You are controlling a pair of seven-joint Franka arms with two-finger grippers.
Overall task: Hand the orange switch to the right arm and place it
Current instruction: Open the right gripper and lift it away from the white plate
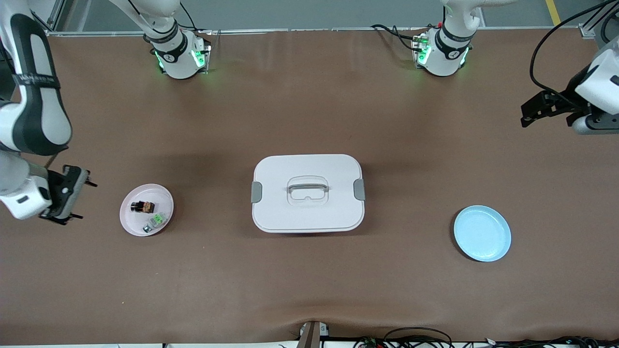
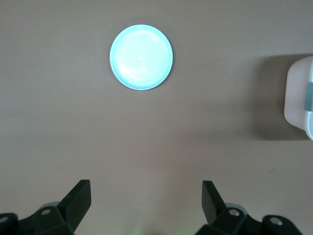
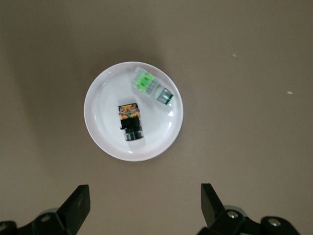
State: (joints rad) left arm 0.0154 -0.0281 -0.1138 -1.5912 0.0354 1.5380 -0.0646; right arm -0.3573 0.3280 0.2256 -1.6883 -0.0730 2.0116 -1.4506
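Orange switch [image 1: 142, 207] lies in pink plate [image 1: 127, 214].
Left gripper [image 2: 146, 203] and right gripper [image 3: 145, 204]: fingers spread wide, empty, above bench [image 1: 309, 280].

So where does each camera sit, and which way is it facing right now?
Front view: high across the table, facing both bases; shows right gripper, left gripper, white box.
Left wrist view: looks down on blue plate; own open fingers show.
Right wrist view: looks down on pink plate holding orange switch, green part.
Shared: front view also shows both plates.
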